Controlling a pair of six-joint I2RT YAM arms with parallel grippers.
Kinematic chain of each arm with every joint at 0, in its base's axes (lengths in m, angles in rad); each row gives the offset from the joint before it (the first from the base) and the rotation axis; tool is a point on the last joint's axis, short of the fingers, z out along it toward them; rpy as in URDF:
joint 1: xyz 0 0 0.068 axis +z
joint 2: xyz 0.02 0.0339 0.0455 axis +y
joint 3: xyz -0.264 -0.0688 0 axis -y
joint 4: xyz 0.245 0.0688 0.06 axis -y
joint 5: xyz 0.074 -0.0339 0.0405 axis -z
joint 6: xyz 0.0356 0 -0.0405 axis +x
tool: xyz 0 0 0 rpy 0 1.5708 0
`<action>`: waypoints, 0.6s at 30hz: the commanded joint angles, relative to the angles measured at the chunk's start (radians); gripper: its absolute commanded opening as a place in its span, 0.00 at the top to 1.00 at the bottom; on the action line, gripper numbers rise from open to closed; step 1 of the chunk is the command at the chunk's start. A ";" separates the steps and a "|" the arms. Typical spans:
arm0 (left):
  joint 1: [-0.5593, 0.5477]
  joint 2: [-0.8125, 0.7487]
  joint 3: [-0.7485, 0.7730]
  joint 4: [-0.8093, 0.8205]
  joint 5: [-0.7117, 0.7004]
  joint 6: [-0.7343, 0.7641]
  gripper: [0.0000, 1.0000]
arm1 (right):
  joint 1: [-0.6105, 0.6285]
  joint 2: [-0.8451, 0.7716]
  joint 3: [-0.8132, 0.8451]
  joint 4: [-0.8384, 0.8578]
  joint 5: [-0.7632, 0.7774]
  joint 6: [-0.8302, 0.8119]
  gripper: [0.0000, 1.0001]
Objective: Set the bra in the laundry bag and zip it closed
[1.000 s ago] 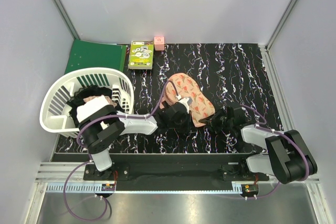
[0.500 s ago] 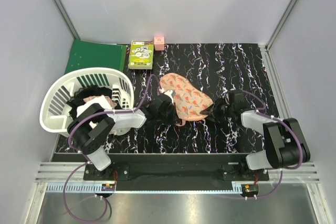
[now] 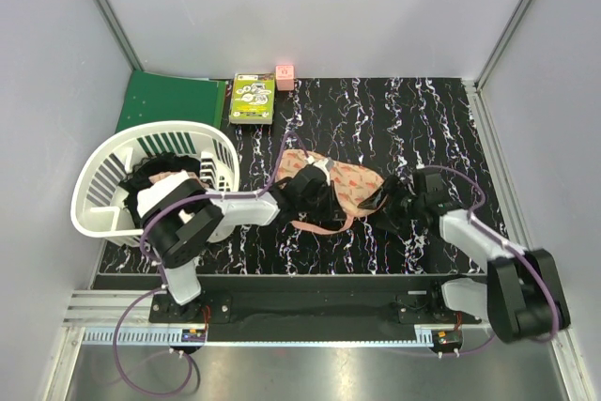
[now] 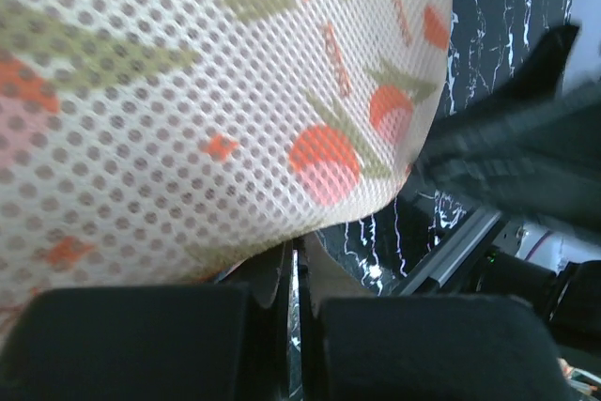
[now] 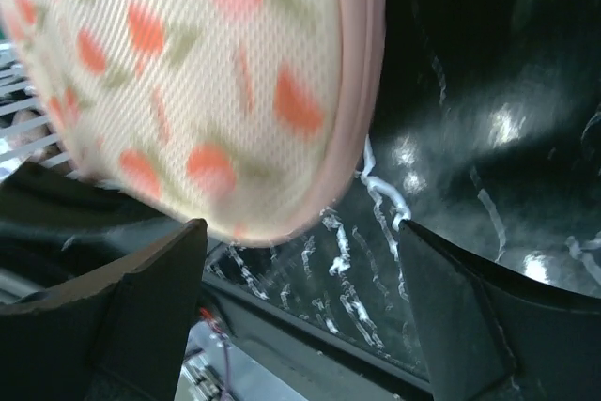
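The laundry bag [image 3: 349, 182], a peach pouch with orange-red and green motifs, lies across the middle of the black marbled mat. My left gripper [image 3: 315, 187] sits at its middle, jaws pressed together on the bag's lower edge. In the left wrist view the mesh face [image 4: 216, 91] fills the frame right above my shut left gripper [image 4: 296, 265]. My right gripper [image 3: 388, 198] stands open at the bag's right end. In the right wrist view the pink-edged lobe [image 5: 216, 72] hangs just above the wide gap of the right gripper [image 5: 300, 232], touching neither finger. The bra is hidden.
A white slatted basket [image 3: 103, 171] with black and white clothes stands at the left. At the back lie a green folder [image 3: 169, 100], a green box [image 3: 253, 98] and a small pink cube [image 3: 285, 75]. Grey walls close in both sides.
My right gripper has opened and let go of the bag's right end. The left gripper has shifted the bag, which now lies more crosswise and lower on the mat.
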 commanded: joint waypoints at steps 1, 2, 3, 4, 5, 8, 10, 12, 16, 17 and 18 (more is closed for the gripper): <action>-0.019 0.026 0.067 0.050 0.021 -0.035 1.00 | 0.042 -0.148 -0.107 0.070 0.049 0.191 0.12; -0.035 0.029 0.073 0.050 0.021 -0.035 1.00 | 0.056 -0.155 -0.116 0.117 0.058 0.245 0.13; -0.041 0.030 0.079 0.049 0.020 -0.036 1.00 | 0.060 -0.152 -0.132 0.140 0.064 0.266 0.14; -0.049 0.030 0.079 0.050 0.020 -0.038 1.00 | 0.063 -0.145 -0.136 0.156 0.076 0.286 0.16; -0.061 0.030 0.079 0.050 0.018 -0.045 1.00 | 0.068 -0.134 -0.142 0.207 0.075 0.321 0.18; -0.081 0.021 0.076 0.053 0.017 -0.049 1.00 | 0.073 -0.065 -0.168 0.301 0.072 0.384 0.25; -0.090 0.013 0.075 0.055 0.018 -0.047 1.00 | 0.071 -0.042 -0.173 0.349 0.095 0.398 0.28; -0.093 0.010 0.071 0.055 0.020 -0.047 1.00 | 0.073 -0.008 -0.162 0.361 0.109 0.395 0.31; -0.093 0.000 0.052 0.046 0.020 -0.038 1.00 | 0.071 0.038 -0.147 0.383 0.109 0.388 0.54; -0.090 -0.011 0.044 0.035 0.003 -0.023 1.00 | 0.070 0.041 -0.147 0.380 0.116 0.388 0.60; -0.087 -0.019 0.033 0.023 -0.011 -0.015 1.00 | 0.070 0.038 -0.149 0.377 0.122 0.386 0.72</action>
